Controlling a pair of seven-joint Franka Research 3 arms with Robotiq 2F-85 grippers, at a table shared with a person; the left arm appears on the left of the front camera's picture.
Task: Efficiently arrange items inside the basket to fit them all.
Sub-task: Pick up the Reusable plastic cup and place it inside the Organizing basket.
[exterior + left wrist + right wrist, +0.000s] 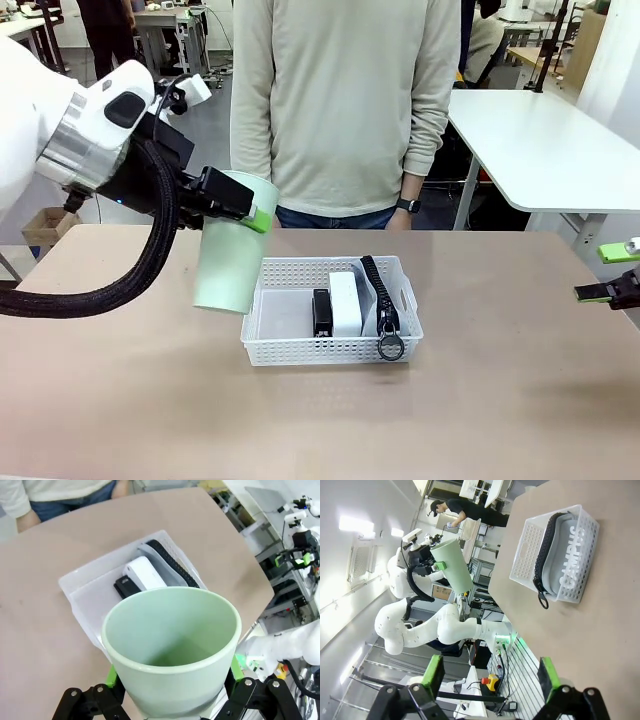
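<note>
My left gripper [250, 212] is shut on the pale green cup [232, 255], holding it tilted in the air just left of the white basket [300, 350]. In the left wrist view the cup's [172, 645] open mouth faces the camera, green pads [111, 677] on both sides, above the basket's [75, 587] bare end. In the basket lie a black stapler [322, 312], a white box [345, 303] and a grey pouch [380, 300] on edge, zipper up. My right gripper [605, 272] stands open at the table's far right, its fingers [432, 672] bare.
A person [345, 100] stands at the far edge of the table, right behind the basket, hands hanging at the sides. A white table [540, 140] stands at the back right. The brown tabletop [500, 400] around the basket is bare.
</note>
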